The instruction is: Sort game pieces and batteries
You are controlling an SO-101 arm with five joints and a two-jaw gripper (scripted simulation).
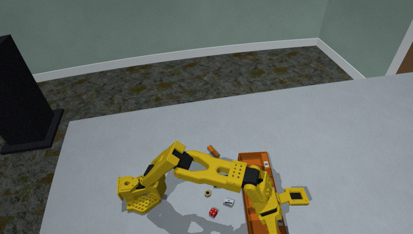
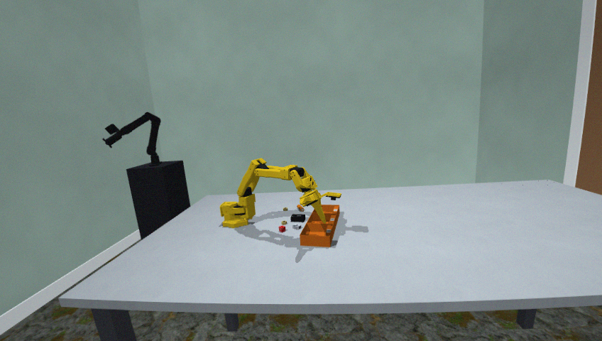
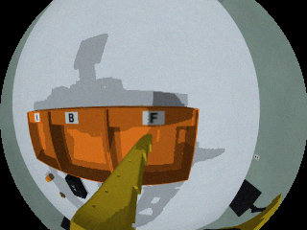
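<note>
The orange bin F and bin B are joined compartments; I see nothing lying in their visible parts. My gripper is wide open and empty; its fixed finger reaches down at bin F, how deep I cannot tell. A red die lies on the table on the arm's side of the bins. An orange cylinder lies beyond the arm. A black block lies beside the bins, mostly hidden by the arm in the top view; its kind is unclear.
A silver sharpener-like piece lies near the die. A small brass nut-like piece lies nearby, and another small brass piece lies farther back. A third compartment adjoins bin B; its mark is hard to read.
</note>
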